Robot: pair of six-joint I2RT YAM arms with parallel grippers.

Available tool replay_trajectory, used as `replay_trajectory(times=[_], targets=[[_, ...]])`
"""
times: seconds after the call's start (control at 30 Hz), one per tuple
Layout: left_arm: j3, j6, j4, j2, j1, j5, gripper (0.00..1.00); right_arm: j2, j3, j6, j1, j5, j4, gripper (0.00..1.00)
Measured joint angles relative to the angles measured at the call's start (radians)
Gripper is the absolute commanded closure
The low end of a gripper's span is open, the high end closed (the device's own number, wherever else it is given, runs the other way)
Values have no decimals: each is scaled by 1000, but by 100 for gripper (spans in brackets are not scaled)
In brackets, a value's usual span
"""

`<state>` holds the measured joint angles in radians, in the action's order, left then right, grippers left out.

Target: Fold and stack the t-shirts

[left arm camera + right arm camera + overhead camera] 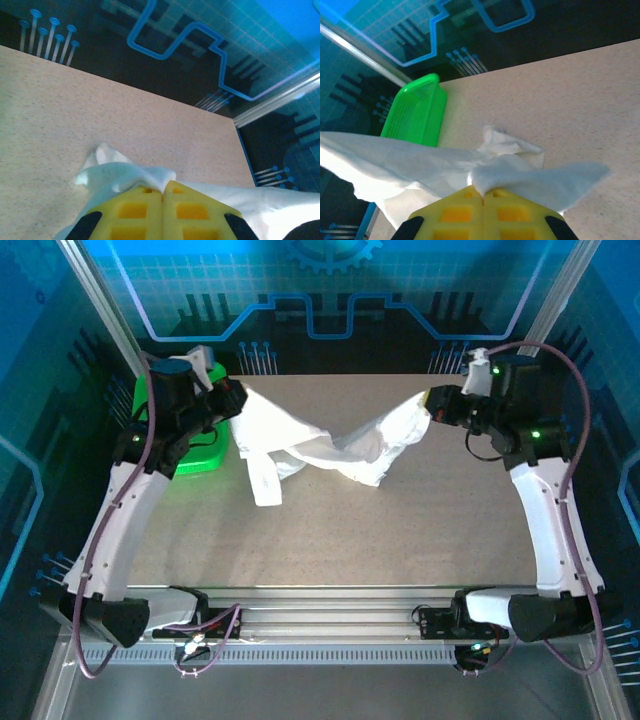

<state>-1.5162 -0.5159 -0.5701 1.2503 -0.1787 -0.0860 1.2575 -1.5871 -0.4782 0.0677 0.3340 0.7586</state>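
One speckled beige table (400, 530) fills the middle of the top view. Above its far half a white soft cotton t-shirt (330, 445) hangs stretched between the two arms. It sags and twists at the centre of the frame, and a loose flap droops to the table lower left of centre. I judge it is held up this way so the cloth can be spread and laid flat before any fold; the twist suggests that spreading is not yet achieved. At the upper left a green plastic basket (200, 455) sits on the table just behind the left arm, probably the source of the shirts. The left tool (232, 400), at the upper left, is clenched on one edge of the t-shirt. In the left wrist view its yellow pads (140, 210) press together with cloth bunched out beyond them. The right tool (432, 402), at the upper right, is likewise clamped on the opposite edge, and fabric fans out from its closed tips in the right wrist view.
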Motion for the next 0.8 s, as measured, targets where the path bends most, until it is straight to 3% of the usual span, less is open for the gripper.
replay_trajectory(times=[0.23,0.57,0.8], targets=[[-38,-2,2,36,72,-67,100,-13,1,-20,-140,48,-2,100],[-343,-9,96,327,112,-209,100,248,-203,-50,-168,101,-131,100],[-450,-58,225,357,218,-316,98,264,-303,-38,-221,93,-232,100]])
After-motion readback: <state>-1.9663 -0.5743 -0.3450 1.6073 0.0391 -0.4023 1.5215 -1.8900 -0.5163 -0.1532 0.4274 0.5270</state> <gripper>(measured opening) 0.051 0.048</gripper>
